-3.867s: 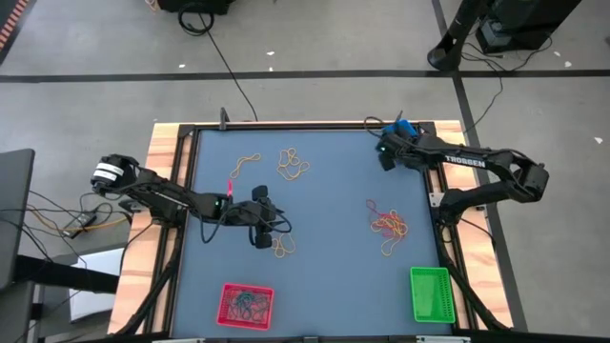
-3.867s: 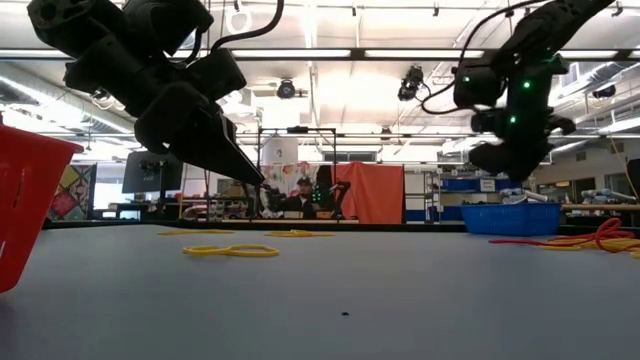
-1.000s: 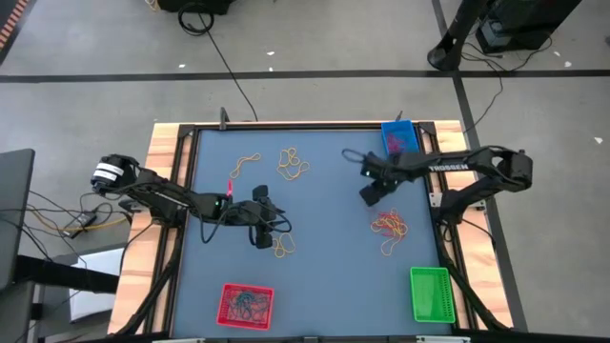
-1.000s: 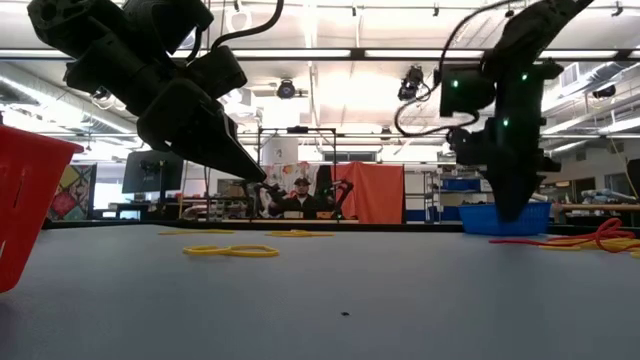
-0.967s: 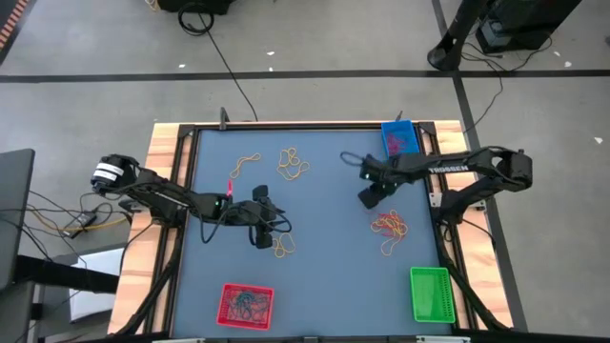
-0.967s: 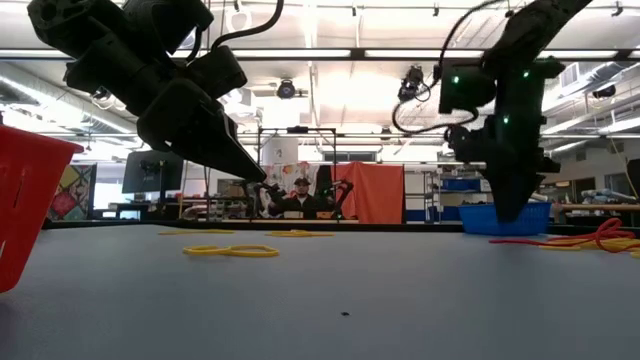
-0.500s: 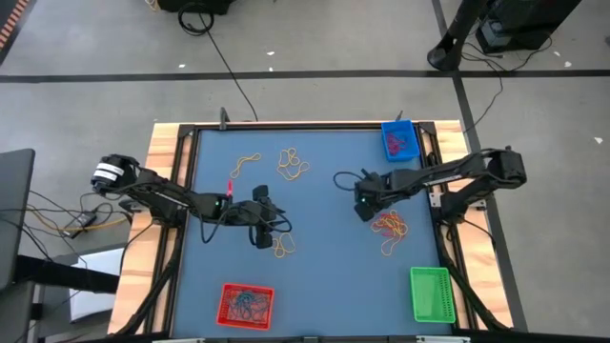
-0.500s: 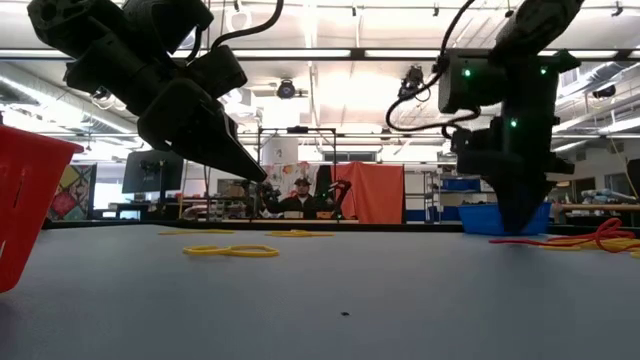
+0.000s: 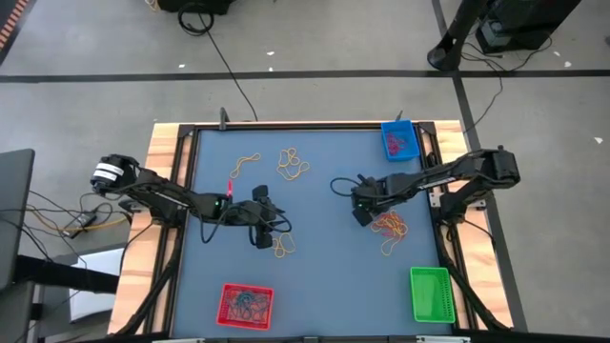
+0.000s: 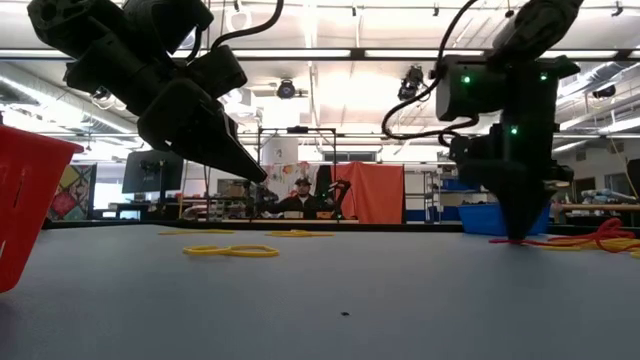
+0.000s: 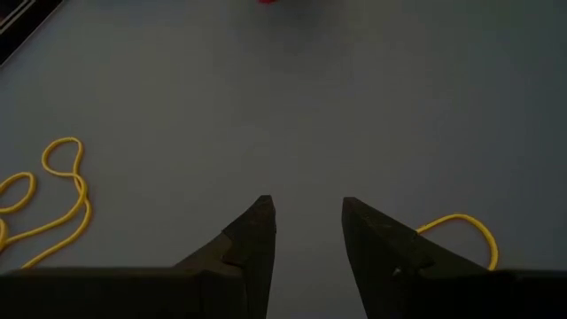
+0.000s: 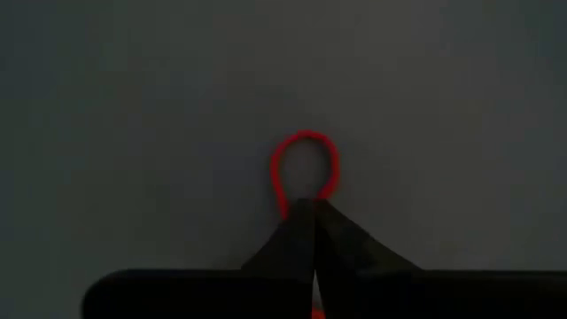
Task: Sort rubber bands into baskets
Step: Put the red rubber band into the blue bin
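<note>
Grey table (image 9: pixel 324 276): right gripper (image 12: pixel 312 213) clenched on red rubber band (image 12: pixel 304 142), loop's near end hidden.

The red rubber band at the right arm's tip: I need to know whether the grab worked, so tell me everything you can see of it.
The red rubber band is a thin, bright loop that looks like stretchy rubber. The right gripper has its jaws shut on one end, and the free end bulges out as a small rounded loop lying against the dark grey table. It sits at the edge of the mixed pile of bands on the table's right side. It has not lifted off the surface yet.
</note>
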Controlling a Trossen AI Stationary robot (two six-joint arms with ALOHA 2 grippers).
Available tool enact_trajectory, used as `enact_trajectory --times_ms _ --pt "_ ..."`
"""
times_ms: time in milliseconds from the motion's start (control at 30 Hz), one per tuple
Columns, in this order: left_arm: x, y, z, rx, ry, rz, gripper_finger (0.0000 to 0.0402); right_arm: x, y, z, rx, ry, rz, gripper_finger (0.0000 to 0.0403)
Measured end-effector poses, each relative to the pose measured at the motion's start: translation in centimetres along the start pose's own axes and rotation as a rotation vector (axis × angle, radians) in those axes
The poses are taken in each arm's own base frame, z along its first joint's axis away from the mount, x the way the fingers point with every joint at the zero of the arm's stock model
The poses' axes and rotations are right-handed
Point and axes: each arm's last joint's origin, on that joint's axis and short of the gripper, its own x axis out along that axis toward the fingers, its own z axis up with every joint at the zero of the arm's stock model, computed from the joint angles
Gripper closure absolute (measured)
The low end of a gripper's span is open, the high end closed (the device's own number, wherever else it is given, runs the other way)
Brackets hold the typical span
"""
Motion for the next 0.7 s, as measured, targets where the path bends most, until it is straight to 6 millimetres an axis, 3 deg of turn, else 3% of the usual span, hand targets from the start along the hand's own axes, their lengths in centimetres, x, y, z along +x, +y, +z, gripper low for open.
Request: enact_trajectory --times_ms 300,700 --pt "0.0 0.0 0.0 -0.001 -0.002 0.000 0.0264 -3.9 -2.0 0.9 0.044 -0.226 0.039 0.0398" --pt "0.0 0.0 -0.1 0.001 0.007 0.001 0.0264 -8.3 -7.1 2.2 0.177 -0.595 -0.153 0.0400"
